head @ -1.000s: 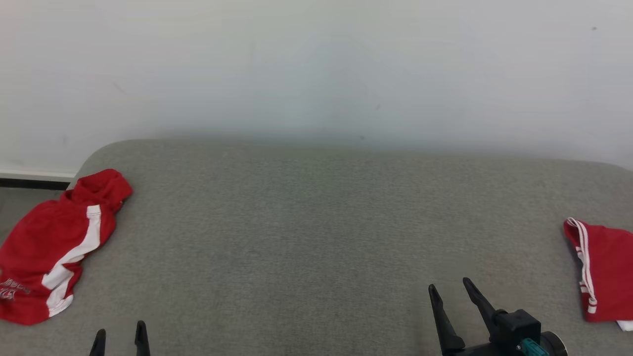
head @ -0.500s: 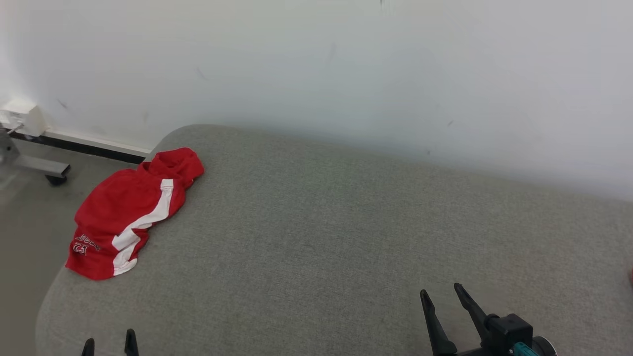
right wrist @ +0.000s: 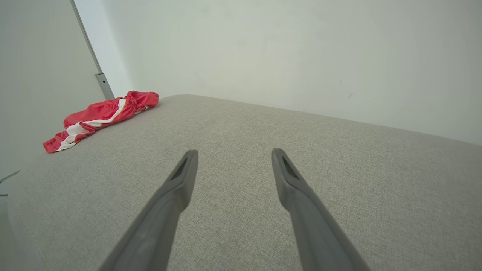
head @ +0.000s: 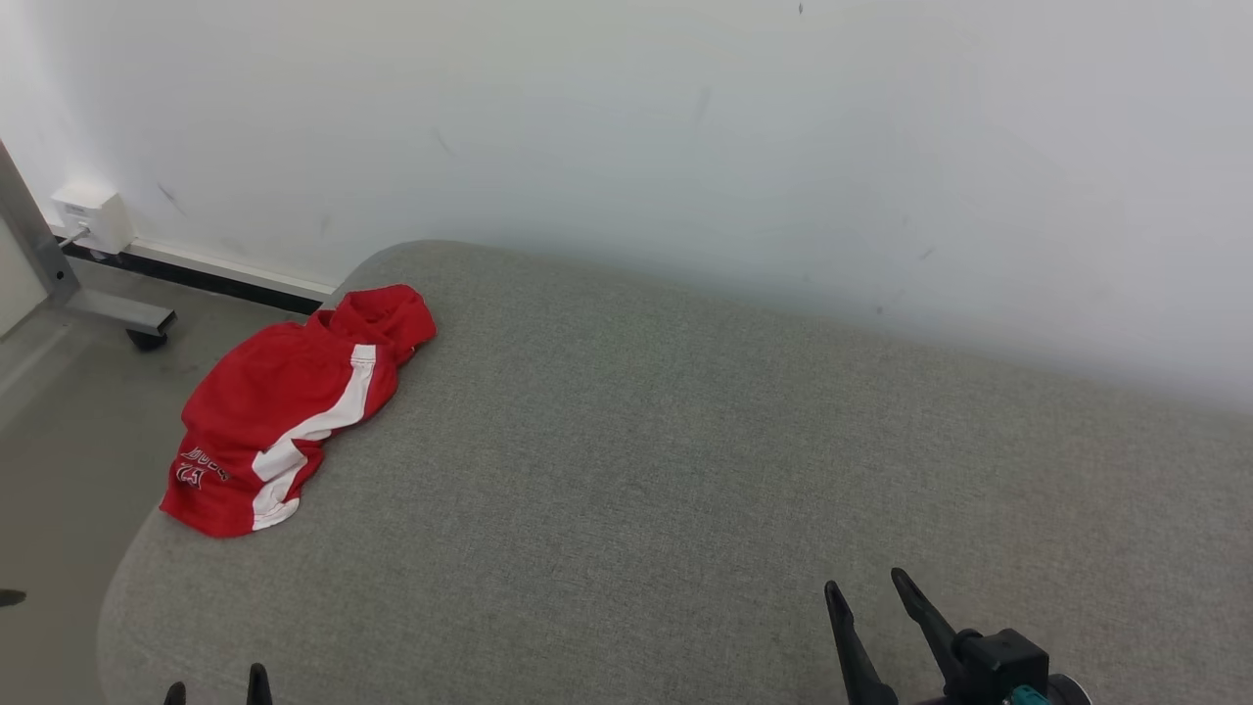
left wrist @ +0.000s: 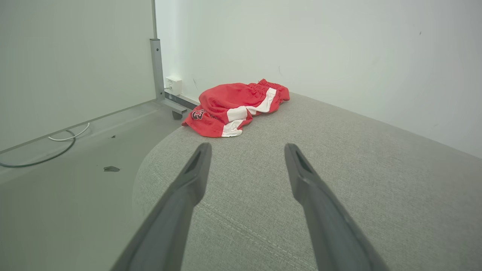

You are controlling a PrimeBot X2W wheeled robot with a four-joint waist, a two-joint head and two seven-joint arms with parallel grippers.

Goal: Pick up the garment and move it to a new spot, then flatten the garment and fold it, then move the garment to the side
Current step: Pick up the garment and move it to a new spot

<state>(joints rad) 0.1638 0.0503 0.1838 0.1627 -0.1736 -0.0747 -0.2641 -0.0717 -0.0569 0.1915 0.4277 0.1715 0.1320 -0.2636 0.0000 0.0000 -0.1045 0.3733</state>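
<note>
Fingers on our left gripper and right gripper sit wide, empty. Red garment lies crumpled on the cushion corner.

Tally on 1 grey surface
1 red garment far left; 1 left gripper, 1 right gripper near.

Ahead of the left gripper, the garment is bright red with a broad white side stripe and white-edged lettering near its hem. Under both claws spreads a mottled grey woven cushion, with a plain white wall beyond them. The right gripper is black-fingered, with a teal patch at its base.
</note>
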